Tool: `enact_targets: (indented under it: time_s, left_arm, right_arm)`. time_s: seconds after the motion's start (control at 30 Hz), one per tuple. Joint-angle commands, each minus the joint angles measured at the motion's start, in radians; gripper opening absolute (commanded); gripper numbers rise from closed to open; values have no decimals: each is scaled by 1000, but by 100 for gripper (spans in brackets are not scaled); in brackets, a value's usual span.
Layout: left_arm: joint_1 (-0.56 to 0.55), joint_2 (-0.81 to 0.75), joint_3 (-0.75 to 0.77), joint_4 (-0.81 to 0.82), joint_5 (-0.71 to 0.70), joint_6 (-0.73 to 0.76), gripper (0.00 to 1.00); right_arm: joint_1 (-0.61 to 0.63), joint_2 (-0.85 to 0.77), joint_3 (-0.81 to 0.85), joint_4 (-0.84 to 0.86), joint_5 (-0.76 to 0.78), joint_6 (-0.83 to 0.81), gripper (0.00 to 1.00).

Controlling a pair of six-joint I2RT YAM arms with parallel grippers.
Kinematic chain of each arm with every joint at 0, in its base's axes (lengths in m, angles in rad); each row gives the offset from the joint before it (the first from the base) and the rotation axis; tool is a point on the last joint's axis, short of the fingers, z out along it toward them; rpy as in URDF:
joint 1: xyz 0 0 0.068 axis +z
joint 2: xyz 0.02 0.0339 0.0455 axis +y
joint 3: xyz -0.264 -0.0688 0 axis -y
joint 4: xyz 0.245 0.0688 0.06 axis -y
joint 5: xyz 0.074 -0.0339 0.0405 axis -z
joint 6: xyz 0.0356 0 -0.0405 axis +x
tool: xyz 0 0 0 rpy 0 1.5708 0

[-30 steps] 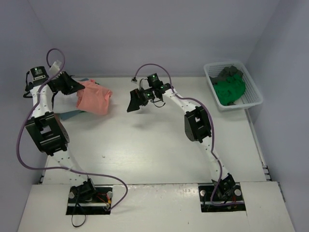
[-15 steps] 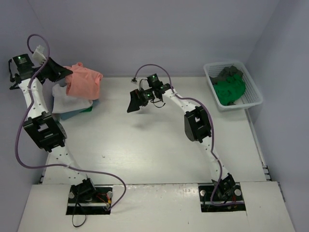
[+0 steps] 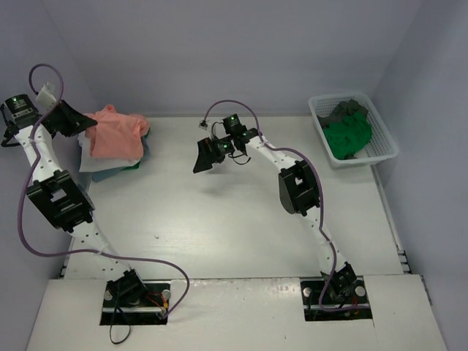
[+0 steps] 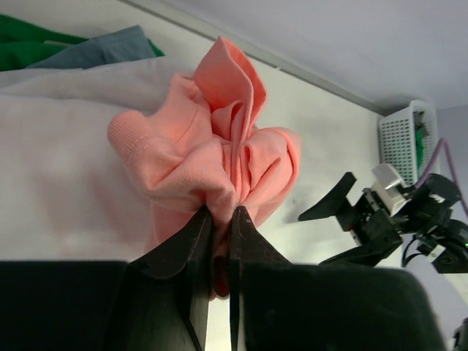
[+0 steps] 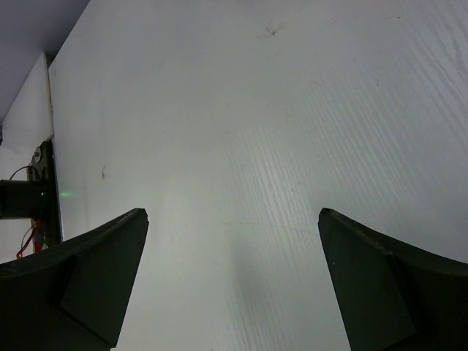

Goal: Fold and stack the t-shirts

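Observation:
My left gripper [image 3: 82, 124] [image 4: 221, 213] is shut on a bunched fold of the salmon pink t-shirt [image 3: 117, 134] [image 4: 212, 150] at the table's far left. The pink shirt hangs crumpled over a stack of t-shirts: a white one [image 3: 91, 159] [image 4: 58, 175] on top, with light blue [image 3: 110, 173] [image 4: 102, 51] and green [image 3: 132, 167] [image 4: 25, 47] edges showing beneath. My right gripper [image 3: 205, 156] [image 5: 232, 213] is open over bare table near the middle back, with nothing between its fingers.
A white mesh basket [image 3: 385, 137] at the back right holds a green t-shirt [image 3: 348, 136] and a dark grey one [image 3: 348, 110]. Walls close in behind and to the left of the stack.
My left gripper has swung left and back toward the corner, carrying the pink shirt further left over the stack. The right arm has stayed put.

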Motion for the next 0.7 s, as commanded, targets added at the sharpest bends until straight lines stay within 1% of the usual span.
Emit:
enact_targets:
  time_s: [0.0,0.07,0.2,0.23,0.27,0.33,0.37,0.4,0.47,0.5,0.57,0.67]
  left_arm:
    - [68,-55,-39,-27,-21,110,0]
    - [74,-61,-61,-33,-58,138,0]
    - [103,-91,-173,15,-151,176,0]
    - [103,-110,-190,22,-187,184,0]
    - [103,-126,-213,65,-269,189,0]
    - [102,-166,-266,102,-337,200,0]
    - [99,-178,-277,117,-366,204,0]
    - [96,-190,-287,142,-436,216,0]
    - [88,-218,-305,173,-492,224,0]
    - [85,-223,-307,196,-542,230,0]
    - [76,-221,-287,213,-589,229,0]
    - [54,-171,-200,173,-644,232,0]
  right_arm:
    - [4,-102,-16,33,-36,-10,99]
    - [4,-109,-27,33,-35,-14,99]
    - [5,-127,-61,35,-30,-27,99]
    - [2,-132,-65,35,-31,-27,99]
    - [1,-141,-70,35,-32,-28,99]
    - [-2,-150,-81,33,-35,-30,99]
    - [-4,-158,-84,35,-33,-30,99]
    - [-5,-161,-85,35,-38,-30,99]
    - [-7,-173,-96,35,-42,-30,99]
    - [-7,-176,-99,35,-42,-30,99]
    - [-10,-181,-105,38,-45,-31,99]
    - [-11,-182,-108,38,-50,-27,99]
